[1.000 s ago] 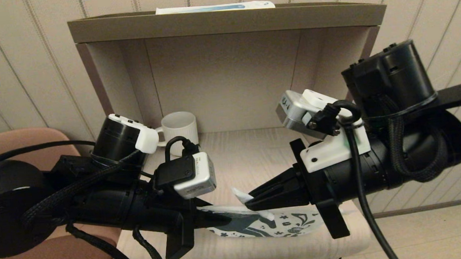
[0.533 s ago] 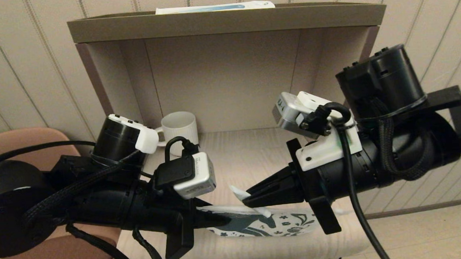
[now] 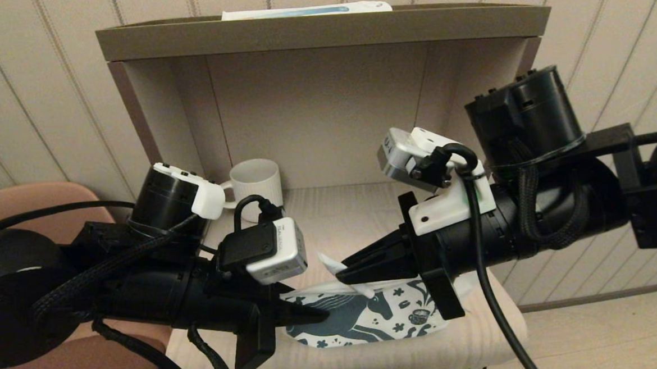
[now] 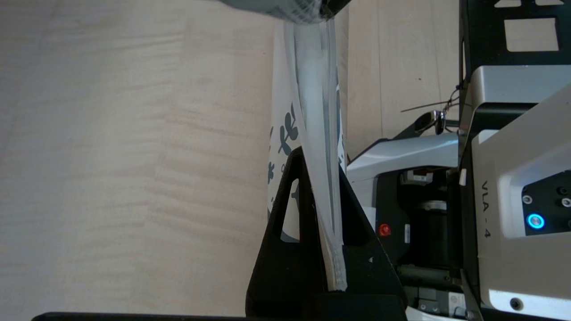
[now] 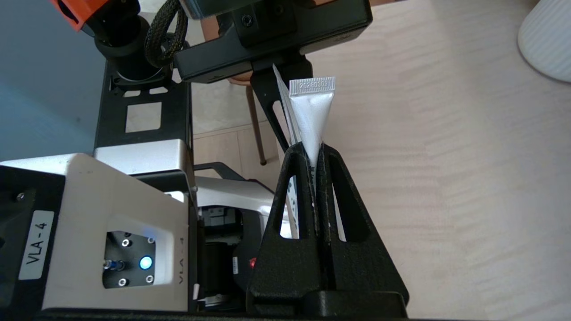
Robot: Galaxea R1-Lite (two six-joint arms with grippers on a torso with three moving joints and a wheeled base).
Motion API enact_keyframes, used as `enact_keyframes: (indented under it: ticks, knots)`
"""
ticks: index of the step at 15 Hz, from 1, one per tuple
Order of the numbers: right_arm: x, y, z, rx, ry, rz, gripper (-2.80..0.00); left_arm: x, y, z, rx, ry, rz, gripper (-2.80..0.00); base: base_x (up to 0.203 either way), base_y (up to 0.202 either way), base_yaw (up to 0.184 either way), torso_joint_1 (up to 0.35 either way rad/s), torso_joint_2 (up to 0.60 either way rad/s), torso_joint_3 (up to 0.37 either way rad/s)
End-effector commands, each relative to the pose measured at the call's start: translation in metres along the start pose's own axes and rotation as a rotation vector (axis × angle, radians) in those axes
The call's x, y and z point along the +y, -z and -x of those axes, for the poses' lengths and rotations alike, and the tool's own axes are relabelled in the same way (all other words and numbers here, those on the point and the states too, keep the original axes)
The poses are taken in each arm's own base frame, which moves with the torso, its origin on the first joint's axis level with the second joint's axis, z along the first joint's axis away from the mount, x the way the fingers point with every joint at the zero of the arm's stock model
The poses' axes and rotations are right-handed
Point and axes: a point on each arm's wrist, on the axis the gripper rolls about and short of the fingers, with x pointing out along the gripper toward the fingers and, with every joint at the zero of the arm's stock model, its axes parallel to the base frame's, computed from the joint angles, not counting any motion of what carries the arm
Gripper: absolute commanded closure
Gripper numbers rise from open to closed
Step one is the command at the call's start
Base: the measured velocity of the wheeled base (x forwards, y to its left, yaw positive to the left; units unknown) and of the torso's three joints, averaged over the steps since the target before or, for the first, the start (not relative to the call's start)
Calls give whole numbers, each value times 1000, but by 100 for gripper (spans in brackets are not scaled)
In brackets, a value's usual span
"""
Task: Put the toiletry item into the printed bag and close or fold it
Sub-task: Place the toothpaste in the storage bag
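Note:
The printed bag (image 3: pixel 369 316), white with a dark teal horse, stands tilted on the wooden shelf board near its front edge. My left gripper (image 3: pixel 317 315) is shut on the bag's left edge; in the left wrist view the bag's rim (image 4: pixel 312 89) runs between that gripper's (image 4: pixel 319 166) fingers. My right gripper (image 3: pixel 345 273) is shut on the small white squeeze tube (image 3: pixel 328 262) just above the bag's upper edge. The tube's crimped end (image 5: pixel 312 107) sticks out past the right gripper (image 5: pixel 316 150), and its cap end (image 3: pixel 368 291) touches the bag.
A cream ribbed mug (image 3: pixel 256 182) stands at the back left of the shelf recess. A long white-and-blue box (image 3: pixel 305 10) lies on the shelf's top. A brown chair (image 3: pixel 26 206) is at the left. Both arms are in front of the shelf's side walls (image 3: pixel 134 121).
My right gripper has moved left with the tube, closer to the left gripper. The bag has tipped up, showing more of its printed face. The left arm has barely moved.

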Motion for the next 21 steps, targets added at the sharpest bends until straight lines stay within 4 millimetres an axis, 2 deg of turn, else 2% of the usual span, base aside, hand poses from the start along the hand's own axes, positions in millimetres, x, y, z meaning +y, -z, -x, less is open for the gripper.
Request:
enact_keyframes:
  ticks: [1, 7, 21]
  knots:
    - [-2, 1, -2, 3, -2, 1, 0, 0, -1, 1, -4, 1, -5, 0, 0, 0, 0, 0, 0, 0]
    - [-19, 9, 6, 13, 58, -23, 0, 0, -2, 2, -11, 2, -7, 0, 0, 0, 0, 0, 0, 0]
    - [-20, -7, 12, -46, 72, 20, 0, -1, -1, 0, -15, 19, -8, 0, 0, 0, 0, 0, 0, 0]
